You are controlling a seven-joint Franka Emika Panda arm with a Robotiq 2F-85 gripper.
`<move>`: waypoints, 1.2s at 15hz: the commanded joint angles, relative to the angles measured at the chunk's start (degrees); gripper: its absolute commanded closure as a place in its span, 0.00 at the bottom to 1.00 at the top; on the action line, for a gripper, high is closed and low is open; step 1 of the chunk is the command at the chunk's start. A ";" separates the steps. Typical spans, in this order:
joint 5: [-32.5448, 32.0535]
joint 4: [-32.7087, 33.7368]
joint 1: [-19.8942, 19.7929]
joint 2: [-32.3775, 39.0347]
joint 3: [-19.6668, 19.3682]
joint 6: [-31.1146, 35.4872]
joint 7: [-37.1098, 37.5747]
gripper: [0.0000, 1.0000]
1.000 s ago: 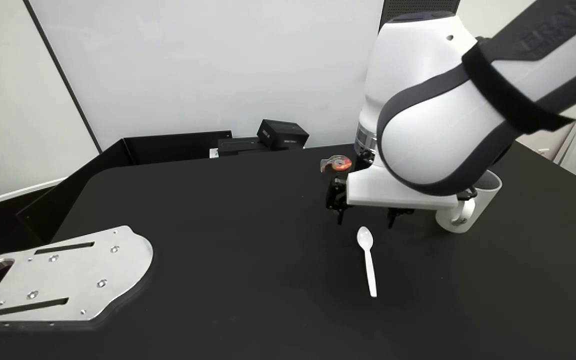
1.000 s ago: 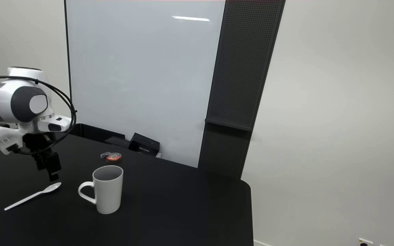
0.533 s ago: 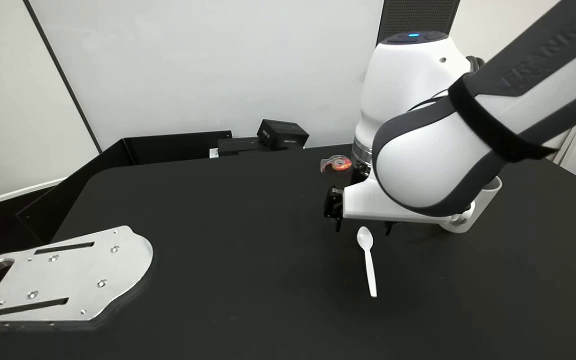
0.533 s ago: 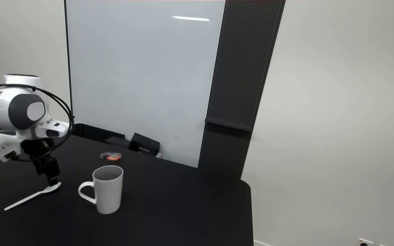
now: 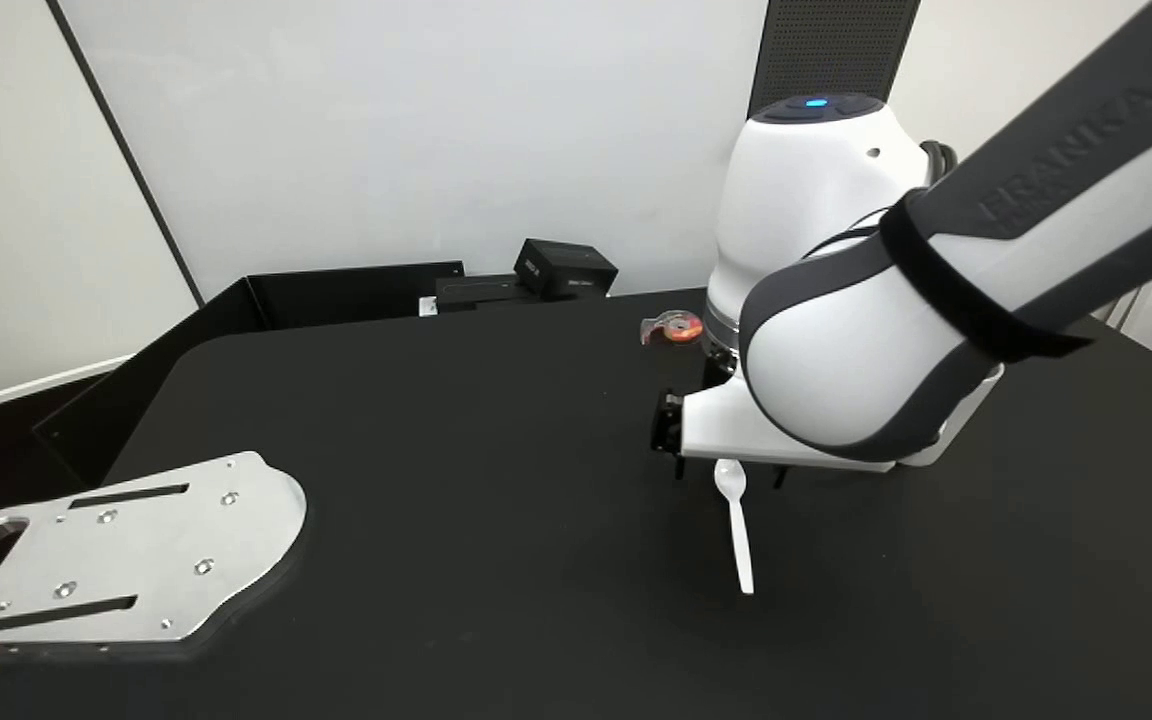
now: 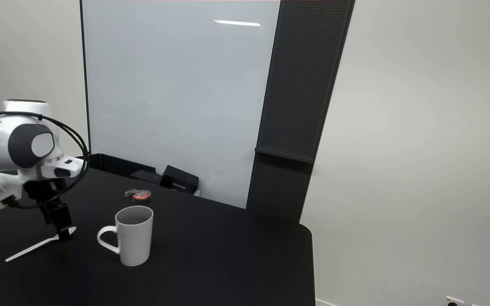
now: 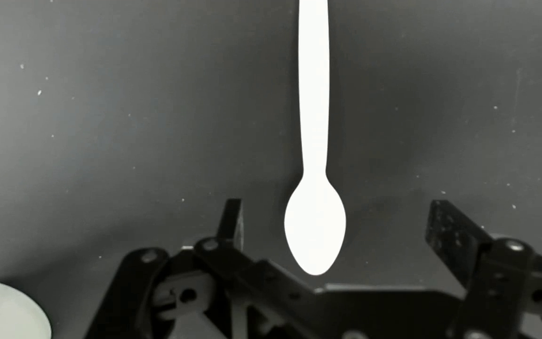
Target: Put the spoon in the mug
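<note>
White slim plastic-looking spoon (image 7: 314, 136), my black fingers (image 7: 454, 238) spread astride its bowl (image 7: 315, 226), white cylindrical mug (image 6: 135, 240) near the spoon

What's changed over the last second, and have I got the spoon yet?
The tool has come down toward the spoon, its open jaws now on either side of the bowl in the wrist view. Nothing has been grasped or let go. The spoon, white mug and tape dispenser stayed put.
</note>
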 commanded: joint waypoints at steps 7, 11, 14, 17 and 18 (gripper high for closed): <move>1.37 0.88 0.14 2.28 -0.41 0.83 1.48 0.00; 1.29 1.07 0.62 2.63 -0.96 1.23 1.98 0.40; 1.25 1.40 0.78 2.68 -1.03 1.21 2.03 0.60; 1.11 1.48 0.93 2.59 -1.36 1.09 2.14 0.80; 1.10 1.52 0.92 2.51 -1.42 1.00 2.11 0.88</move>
